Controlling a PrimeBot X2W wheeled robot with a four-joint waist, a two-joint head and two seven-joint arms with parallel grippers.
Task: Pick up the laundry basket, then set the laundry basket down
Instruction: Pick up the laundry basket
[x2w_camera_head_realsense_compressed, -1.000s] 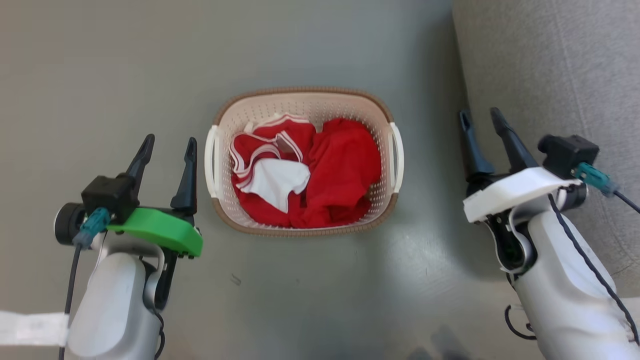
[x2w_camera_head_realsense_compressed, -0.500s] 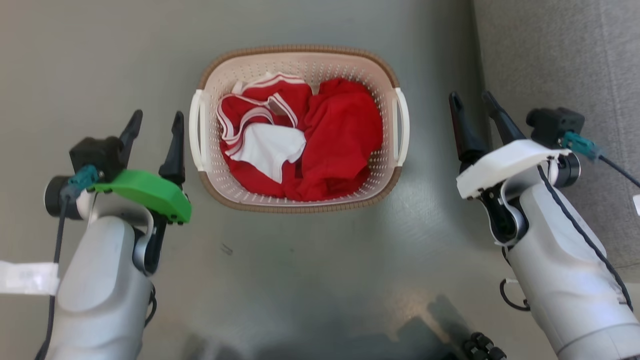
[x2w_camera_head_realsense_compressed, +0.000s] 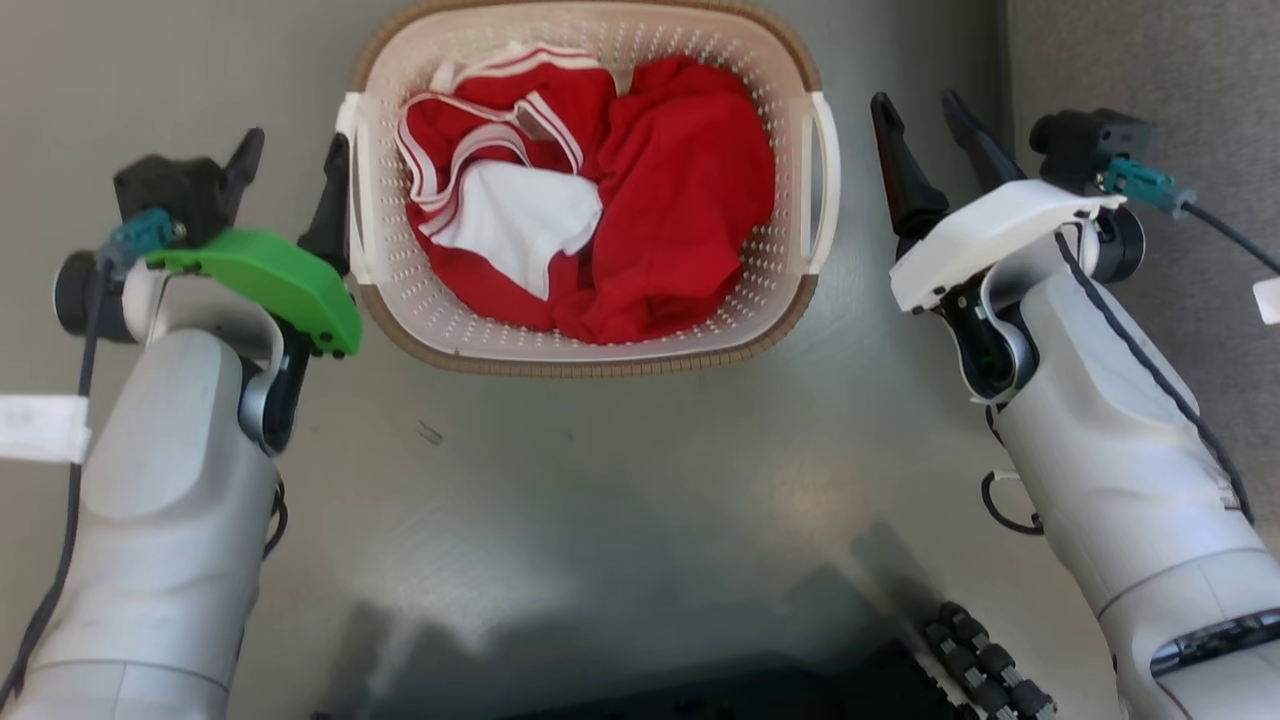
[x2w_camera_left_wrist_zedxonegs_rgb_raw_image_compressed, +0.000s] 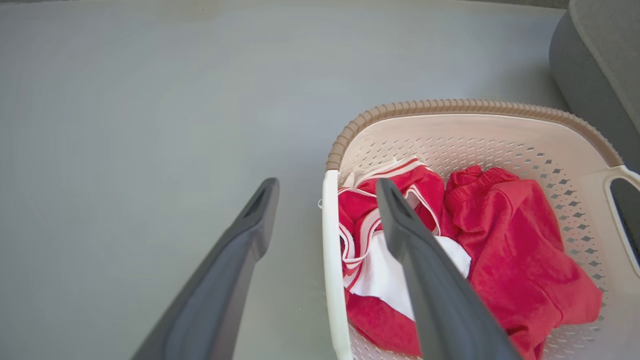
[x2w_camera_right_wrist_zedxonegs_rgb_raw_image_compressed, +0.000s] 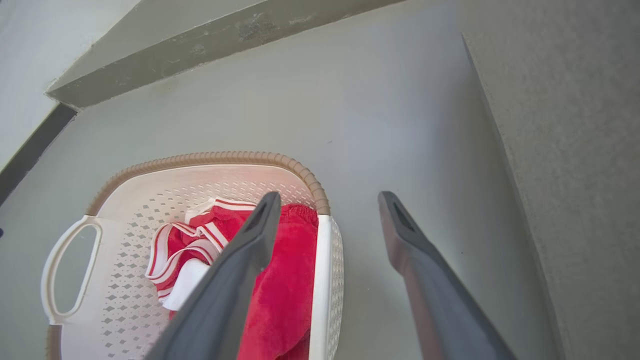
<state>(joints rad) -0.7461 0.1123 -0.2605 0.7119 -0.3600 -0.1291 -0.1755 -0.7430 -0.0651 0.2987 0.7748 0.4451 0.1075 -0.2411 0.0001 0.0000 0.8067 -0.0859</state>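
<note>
The laundry basket (x2w_camera_head_realsense_compressed: 600, 352) stands on the grey floor, cream with perforated walls and a brown rim, holding red clothes (x2w_camera_head_realsense_compressed: 690, 200) and a white piece (x2w_camera_head_realsense_compressed: 510, 220). My left gripper (x2w_camera_head_realsense_compressed: 295, 145) is open beside the basket's left white handle (x2w_camera_head_realsense_compressed: 352, 180). In the left wrist view that handle (x2w_camera_left_wrist_zedxonegs_rgb_raw_image_compressed: 330, 250) runs between the fingers of the left gripper (x2w_camera_left_wrist_zedxonegs_rgb_raw_image_compressed: 326, 185). My right gripper (x2w_camera_head_realsense_compressed: 915, 100) is open, a little off the right handle (x2w_camera_head_realsense_compressed: 825, 180). In the right wrist view the right gripper (x2w_camera_right_wrist_zedxonegs_rgb_raw_image_compressed: 328, 197) straddles that handle (x2w_camera_right_wrist_zedxonegs_rgb_raw_image_compressed: 325, 280). Neither gripper holds anything.
A grey upholstered seat (x2w_camera_head_realsense_compressed: 1150, 60) rises right of the basket, close behind my right arm, and is seen too in the right wrist view (x2w_camera_right_wrist_zedxonegs_rgb_raw_image_compressed: 575, 150). A wall base (x2w_camera_right_wrist_zedxonegs_rgb_raw_image_compressed: 200, 45) runs beyond the basket. My dark base (x2w_camera_head_realsense_compressed: 800, 690) is at the bottom edge.
The head camera has moved, so the basket now sits higher and larger in view. Both open grippers have closed in on the basket's side handles, the left one now right beside its handle.
</note>
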